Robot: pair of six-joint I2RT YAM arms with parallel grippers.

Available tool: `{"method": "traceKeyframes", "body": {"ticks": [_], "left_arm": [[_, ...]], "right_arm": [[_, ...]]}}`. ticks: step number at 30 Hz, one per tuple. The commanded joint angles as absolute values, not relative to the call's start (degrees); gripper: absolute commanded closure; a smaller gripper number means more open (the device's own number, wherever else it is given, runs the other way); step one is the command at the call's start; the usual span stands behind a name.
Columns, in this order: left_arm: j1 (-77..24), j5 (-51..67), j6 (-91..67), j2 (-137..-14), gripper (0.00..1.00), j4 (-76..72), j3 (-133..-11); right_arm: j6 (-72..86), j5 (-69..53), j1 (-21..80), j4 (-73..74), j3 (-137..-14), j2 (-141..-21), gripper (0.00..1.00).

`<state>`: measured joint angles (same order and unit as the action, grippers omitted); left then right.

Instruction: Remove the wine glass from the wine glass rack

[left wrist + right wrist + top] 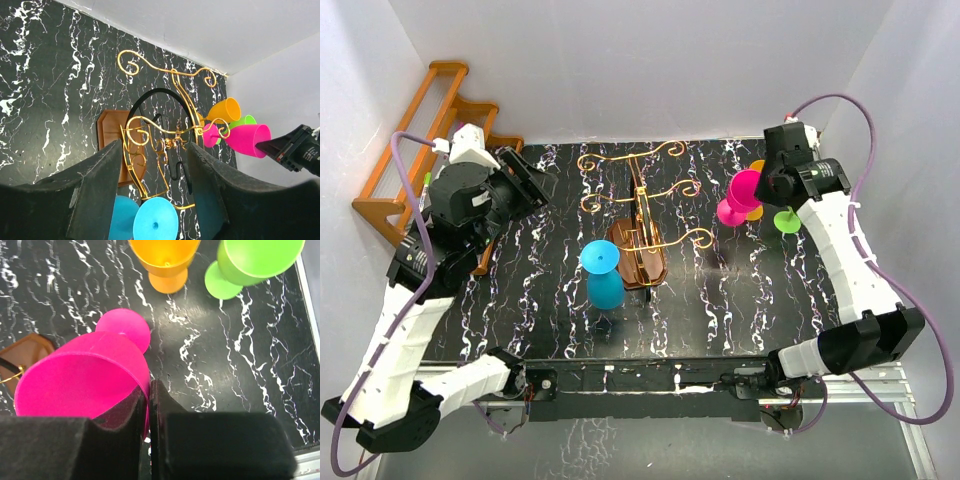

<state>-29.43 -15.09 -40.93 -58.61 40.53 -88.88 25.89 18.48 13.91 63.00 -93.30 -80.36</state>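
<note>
The wine glass rack [642, 250] stands mid-table, a brown violin-shaped base [111, 136] with curly gold wire arms. My right gripper [149, 390] is shut on the rim of a pink wine glass [85, 377]. It holds the glass tilted to the right of the rack, apart from the wire arms; the glass also shows in the top view [744, 190] and the left wrist view [247, 140]. A blue wine glass [603, 275] sits foot-up at the rack's left side [155, 220]. My left gripper [155, 190] is open and empty, raised at the far left [525, 180] and facing the rack.
An orange glass [165, 260] and a green glass [250, 262] stand on the black marbled table [720, 310], just beyond the pink one. An orange-brown slatted shelf [410, 170] leans at the far left behind my left arm. White walls enclose the table.
</note>
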Motion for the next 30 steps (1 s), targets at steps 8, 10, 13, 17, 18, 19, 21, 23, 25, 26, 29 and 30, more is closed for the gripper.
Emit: {"method": "traceKeyframes", "body": {"ticks": [8, 10, 13, 17, 18, 19, 21, 23, 25, 26, 29, 30], "left_arm": [[-29.4, -13.9, -42.9, -54.5, 0.48, 44.8, -85.7], [-29.4, -13.6, -43.2, -54.1, 0.48, 45.4, -85.0], [-29.4, -13.3, -43.5, -53.5, 0.48, 46.0, -83.6], [-29.4, -12.4, -43.5, -53.4, 0.48, 46.8, -83.0], [-29.4, -12.0, -43.5, -53.3, 0.48, 46.6, -83.0], [-29.4, -11.5, -43.4, -53.4, 0.48, 46.5, -83.1], [-29.4, -10.5, -43.2, -53.9, 0.48, 47.0, -83.7], [-29.4, -9.2, -43.2, -54.2, 0.48, 47.9, -83.9], [-29.4, -7.6, -43.2, -54.1, 0.48, 49.1, -83.9], [-29.4, -6.3, -43.3, -53.7, 0.48, 49.6, -83.7], [-29.4, -4.1, -44.0, -52.0, 0.48, 50.4, -81.9], [-29.4, -3.3, -44.5, -51.2, 0.48, 50.7, -81.3]], "right_arm": [[24.4, 9.4, 3.5, 58.5, -82.1, -79.1, 0.92], [24.0, 10.0, 2.8, 57.5, -81.1, -79.7, 0.92], [23.8, 10.9, 2.1, 55.3, -80.1, -81.2, 0.92], [23.8, 11.5, 1.9, 52.7, -79.6, -83.7, 0.9], [23.8, 11.3, 1.9, 52.2, -79.5, -84.3, 0.87], [23.8, 11.2, 2.0, 51.7, -79.5, -84.7, 0.85], [23.8, 11.2, 1.9, 50.8, -79.6, -85.5, 0.82], [23.7, 11.4, 2.0, 50.4, -80.4, -85.8, 0.72], [23.8, 11.3, 2.0, 50.9, -82.2, -85.9, 0.61], [23.8, 11.1, 2.0, 51.3, -83.8, -85.6, 0.58], [24.0, 9.3, 2.0, 53.0, -89.1, -84.0, 0.54], [23.9, 8.4, 2.0, 53.9, -91.5, -83.6, 0.54]]}}
